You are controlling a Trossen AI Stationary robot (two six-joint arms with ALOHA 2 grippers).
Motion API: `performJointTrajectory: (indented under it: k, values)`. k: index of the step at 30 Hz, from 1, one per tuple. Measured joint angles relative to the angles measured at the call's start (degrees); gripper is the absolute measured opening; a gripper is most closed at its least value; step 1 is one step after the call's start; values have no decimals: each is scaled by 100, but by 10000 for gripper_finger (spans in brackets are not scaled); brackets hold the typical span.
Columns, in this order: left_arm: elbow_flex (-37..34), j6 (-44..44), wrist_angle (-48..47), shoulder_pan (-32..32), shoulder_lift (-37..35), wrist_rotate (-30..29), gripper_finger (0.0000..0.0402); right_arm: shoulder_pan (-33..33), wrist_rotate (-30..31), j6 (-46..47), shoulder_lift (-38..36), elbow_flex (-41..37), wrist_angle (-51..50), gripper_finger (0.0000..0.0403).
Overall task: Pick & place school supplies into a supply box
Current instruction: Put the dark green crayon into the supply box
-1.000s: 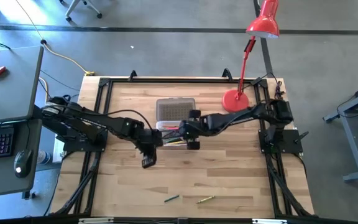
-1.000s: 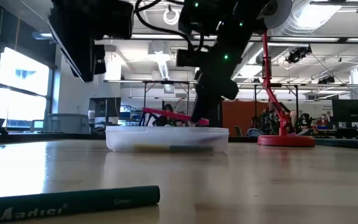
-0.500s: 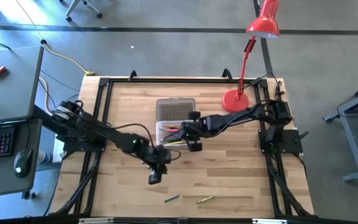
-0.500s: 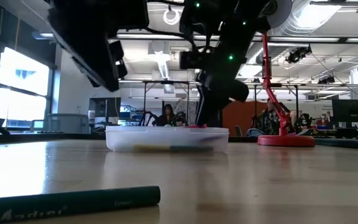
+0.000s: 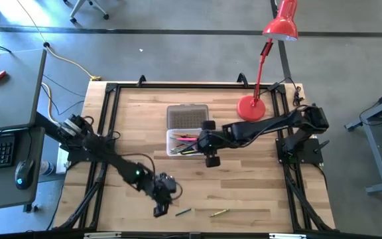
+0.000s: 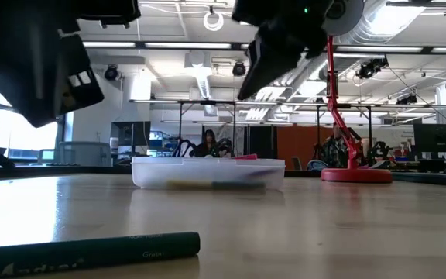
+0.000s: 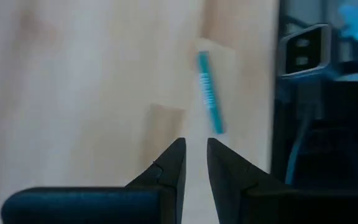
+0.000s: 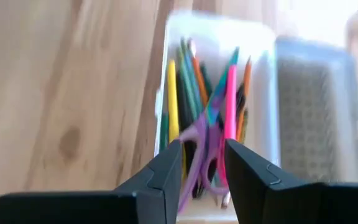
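The clear supply box [image 5: 172, 150] stands mid-table. It holds several pencils and pens, a pink pen [image 8: 229, 106] and purple-handled scissors [image 8: 197, 152]. Its ribbed lid [image 5: 187, 117] lies on the table just beyond it. A green pencil [image 5: 183, 212] and a yellow one [image 5: 219, 213] lie flat near the table's front edge. My left gripper [image 5: 158, 210] hovers just left of the green pencil [image 7: 209, 99], fingers a narrow gap apart, empty. My right gripper [image 5: 211, 158] is open and empty above the box's near right corner.
A red desk lamp stands with its base [image 5: 251, 107] at the back right, its stem [image 6: 339, 101] rising to the right of the box. A dark frame with a camera [image 7: 306, 56] runs along the table's front edge past the green pencil. Bare wood lies between the box and the loose pencils.
My left gripper has swept from beside the box toward the table's near edge and come down close to the green pencil. My right gripper has risen from the box and drawn slightly toward the near edge. The pink pen, tilted over the box before, now lies in it.
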Motion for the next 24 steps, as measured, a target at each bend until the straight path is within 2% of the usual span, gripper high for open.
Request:
performJointTrajectory:
  k: [3, 7, 14, 20, 24]
  values:
    - [74, 13, 448, -230, 302, -32, 95, 49, 4, -150, -157, 4, 272, 99]
    - [387, 84, 503, -372, 599, -285, 94, 58, -35, -307, -190, 4, 580, 99]
    - [609, 441, 420, -378, 676, -816, 95, 45, -102, -561, -202, 4, 967, 99]
    - [619, -252, 244, -384, 739, -1713, 94, 58, -105, -510, -202, 4, 1017, 99]
    - [614, -422, 594, -442, 967, -1767, 94, 61, -103, -508, -202, 4, 916, 99]
